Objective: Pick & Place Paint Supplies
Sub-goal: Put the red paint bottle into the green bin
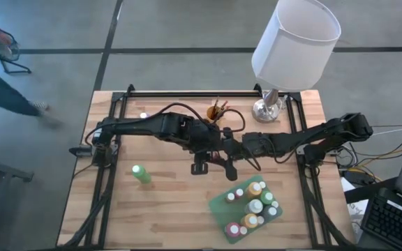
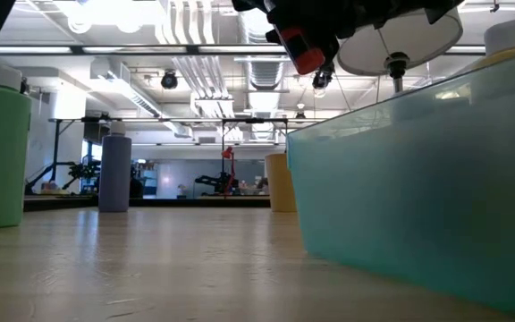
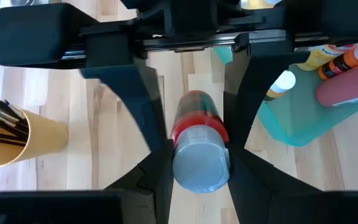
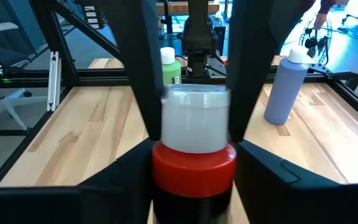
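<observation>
A small paint bottle (image 1: 224,160) with a red body and a pale cap hangs over the middle of the table, and both grippers are shut on it. My left gripper (image 3: 197,183) comes in from the table's left and my right gripper (image 4: 194,186) from its right. In the low view the bottle (image 2: 302,49) is far above the tabletop. A green tray (image 1: 223,208) at the near right holds several paint bottles. A green bottle (image 1: 141,174) stands alone on its base at the near left. A yellow cup (image 3: 23,140) holds dark-handled brushes. My left gripper pinches the bottle's pale cap (image 3: 197,168) between its two fingers, slanting down from the table's left. The bottle is lifted clear of the table. My right gripper pinches the red body (image 4: 194,163) just under the cap between its two fingers. It comes nearly level from the table's right, and the cap end points up.
A lamp with a white shade (image 1: 295,42) and a silver base (image 1: 269,108) stands at the far right. A lilac bottle (image 4: 288,87) stands toward the far left. The tray's teal wall (image 2: 401,179) fills the right of the low view. Black frame rails (image 1: 110,174) run along the table's sides.
</observation>
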Motion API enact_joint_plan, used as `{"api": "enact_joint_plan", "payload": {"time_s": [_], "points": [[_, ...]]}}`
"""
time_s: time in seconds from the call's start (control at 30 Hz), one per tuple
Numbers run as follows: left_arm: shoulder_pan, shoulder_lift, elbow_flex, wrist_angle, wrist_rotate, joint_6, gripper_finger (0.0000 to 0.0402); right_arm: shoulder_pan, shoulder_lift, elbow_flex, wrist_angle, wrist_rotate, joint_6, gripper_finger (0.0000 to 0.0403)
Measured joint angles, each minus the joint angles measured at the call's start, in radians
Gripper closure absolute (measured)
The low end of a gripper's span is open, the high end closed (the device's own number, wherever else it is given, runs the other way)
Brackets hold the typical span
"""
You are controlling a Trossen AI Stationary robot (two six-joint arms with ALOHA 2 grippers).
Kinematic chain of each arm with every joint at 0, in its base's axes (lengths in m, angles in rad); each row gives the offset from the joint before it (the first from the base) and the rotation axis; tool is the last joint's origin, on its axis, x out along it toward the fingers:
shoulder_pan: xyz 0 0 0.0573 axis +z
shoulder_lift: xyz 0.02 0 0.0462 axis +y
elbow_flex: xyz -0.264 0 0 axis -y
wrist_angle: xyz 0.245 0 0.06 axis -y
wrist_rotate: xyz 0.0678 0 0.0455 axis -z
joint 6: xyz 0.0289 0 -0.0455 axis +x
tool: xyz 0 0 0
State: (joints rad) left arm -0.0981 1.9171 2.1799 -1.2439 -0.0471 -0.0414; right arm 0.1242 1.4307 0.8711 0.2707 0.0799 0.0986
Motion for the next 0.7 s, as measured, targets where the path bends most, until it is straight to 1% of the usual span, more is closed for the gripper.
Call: {"api": "enact_joint_plan", "payload": {"time_s": [0.13,0.23,0.3,0.47,0.53,0.6,0.7], "points": [[0.000,0.000,0.000,0.001,-0.001,0.000,0.0273,0.000,0.000,0.000,0.000,-0.002,-0.002,0.0258],[0.000,0.000,0.000,0.000,-0.003,0.000,0.0273,0.000,0.000,0.000,0.000,-0.002,-0.002,0.0276],[0.000,0.000,0.000,0.001,-0.002,0.000,0.0273,0.000,0.000,0.000,0.000,-0.001,-0.002,0.0277],[0.000,0.000,0.000,0.002,0.001,0.000,0.0273,0.000,0.000,0.000,0.000,-0.002,-0.002,0.0250],[0.000,0.000,-0.001,0.003,0.002,0.000,0.0273,0.000,0.000,0.000,0.000,-0.001,-0.005,0.0245],[0.000,0.000,-0.001,0.003,0.002,0.000,0.0273,0.000,0.000,0.000,0.000,-0.001,-0.006,0.0246],[0.000,0.000,-0.001,0.002,0.002,0.000,0.0272,0.000,0.000,0.000,0.000,-0.001,-0.005,0.0259]]}}
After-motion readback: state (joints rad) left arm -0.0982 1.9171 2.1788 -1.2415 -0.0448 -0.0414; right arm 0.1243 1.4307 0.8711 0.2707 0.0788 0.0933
